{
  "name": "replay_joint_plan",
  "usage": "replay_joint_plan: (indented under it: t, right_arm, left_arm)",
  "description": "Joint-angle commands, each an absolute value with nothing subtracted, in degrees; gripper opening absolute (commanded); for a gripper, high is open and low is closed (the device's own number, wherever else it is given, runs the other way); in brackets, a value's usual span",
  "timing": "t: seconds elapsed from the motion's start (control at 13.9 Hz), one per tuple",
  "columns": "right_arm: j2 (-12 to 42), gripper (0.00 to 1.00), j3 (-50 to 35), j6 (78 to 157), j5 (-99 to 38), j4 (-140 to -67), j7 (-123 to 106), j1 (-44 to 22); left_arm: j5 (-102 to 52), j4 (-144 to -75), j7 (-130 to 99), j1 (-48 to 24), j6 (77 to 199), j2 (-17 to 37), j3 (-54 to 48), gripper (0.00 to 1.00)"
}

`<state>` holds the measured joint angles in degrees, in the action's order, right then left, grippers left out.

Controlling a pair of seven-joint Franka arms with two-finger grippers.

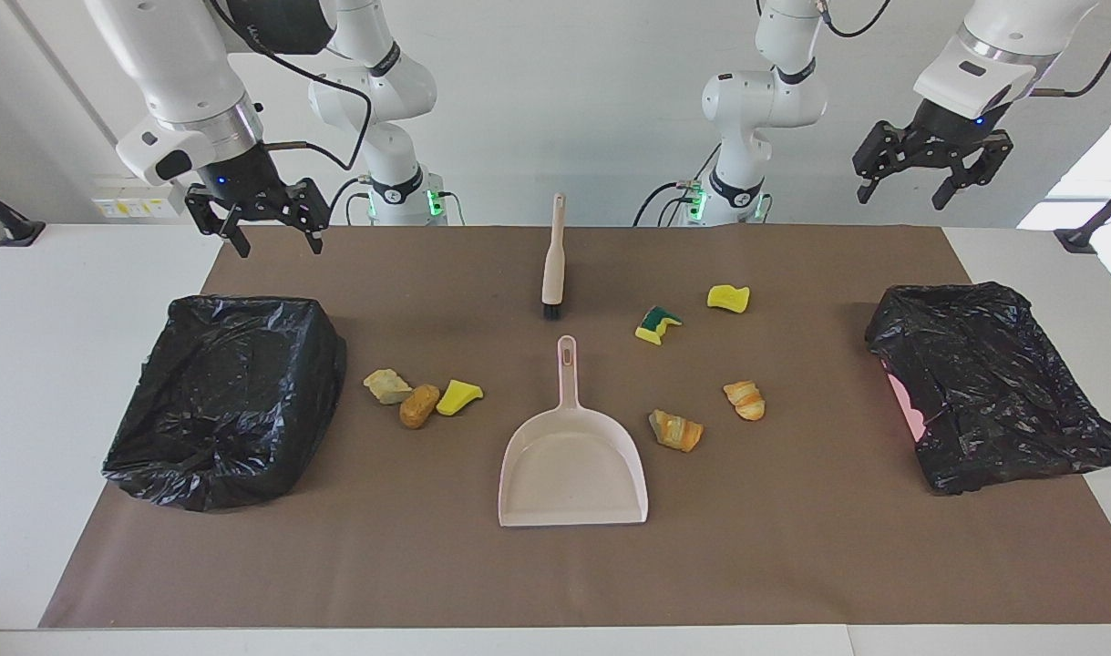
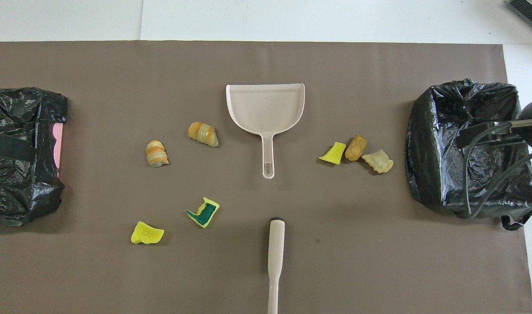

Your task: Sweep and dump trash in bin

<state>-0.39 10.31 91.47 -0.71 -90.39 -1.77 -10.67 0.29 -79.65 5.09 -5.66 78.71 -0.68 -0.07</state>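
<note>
Facing view shows both arms raised and waiting near their bases. The right hand point(image 1: 272, 228) hangs over the mat's edge near the black-bagged bin point(image 1: 227, 401) at the right arm's end of the table, its fingers spread wide and holding nothing. The left hand point(image 1: 924, 178) hangs in the air above the left arm's end, also wide and empty, over the table edge near the second black-bagged bin point(image 1: 992, 383).

On the brown mat point(image 1: 555, 574) the trash lies in two groups. A pale beige lump point(image 1: 387, 385), a brown bread-like lump point(image 1: 418, 406) and a yellow sponge piece point(image 1: 458, 396) sit close together between the first bin and the pink dustpan point(image 1: 573, 465). Toward the left arm's end lie a green-topped sponge point(image 1: 658, 324), another yellow sponge bit point(image 1: 729, 298) and two orange-striped bread lumps point(image 1: 675, 430) point(image 1: 745, 400).

The dustpan lies flat mid-mat, handle pointing toward the robots. The brush point(image 1: 553, 260) lies nearer to the robots, in line with that handle, bristles toward it, apart from it.
</note>
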Motion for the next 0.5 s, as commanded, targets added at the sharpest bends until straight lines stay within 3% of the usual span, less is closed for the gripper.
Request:
replay_joint_plan:
  t: [0.0,0.43]
  right_arm:
    - [-2.02,1.0,9.84,93.25,-1.14,-92.64,-3.25,-9.84]
    - [-2.02,1.0,9.84,92.99,-1.23,-92.46,-3.25,-9.84]
  left_arm:
    - [0.97,-81.12,5.01,-5.45,78.57,-2.02,-0.18,1.0]
    - [0.97,-81.04,4.66,-5.45,78.4,-2.11,0.09,1.0]
